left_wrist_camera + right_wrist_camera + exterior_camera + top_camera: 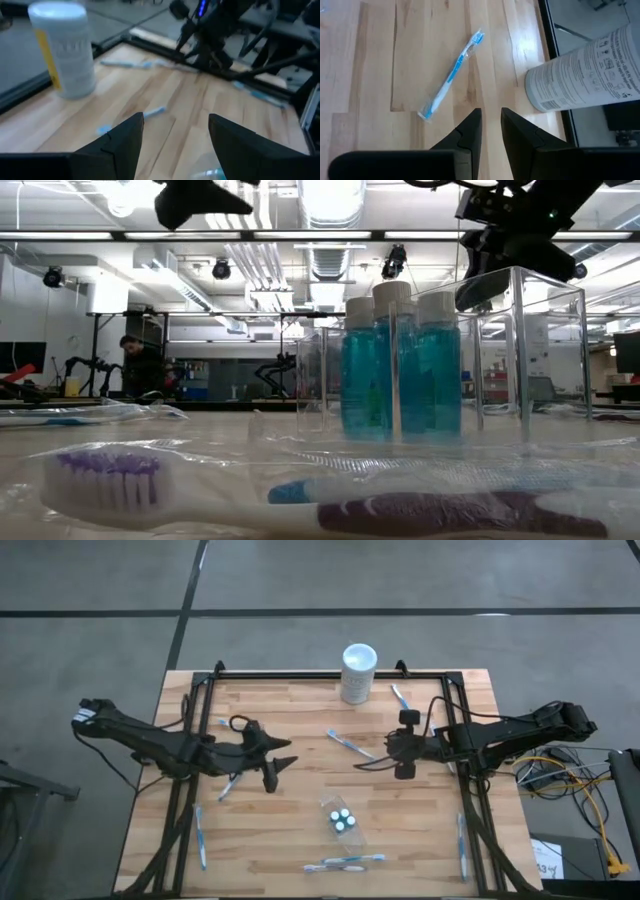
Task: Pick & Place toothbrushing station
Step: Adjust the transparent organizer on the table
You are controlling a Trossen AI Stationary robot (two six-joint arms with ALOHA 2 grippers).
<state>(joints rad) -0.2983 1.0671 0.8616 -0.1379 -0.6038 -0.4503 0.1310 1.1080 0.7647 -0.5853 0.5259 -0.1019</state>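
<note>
The wooden worktop [300, 840] carries everything. The white cylinder [358, 673] stands at its far edge. Left gripper [280, 765] hovers left of centre, jaws spread wide, holding nothing. Right gripper [405, 744] hovers right of centre, jaws nearly together with a narrow gap, empty, above bare wood beside a wrapped toothbrush [451, 74]. The clear cup [342, 821] with four teal tubes [400, 365] sits near the front, between the arms. More toothbrushes [345, 862] lie scattered around it.
</note>
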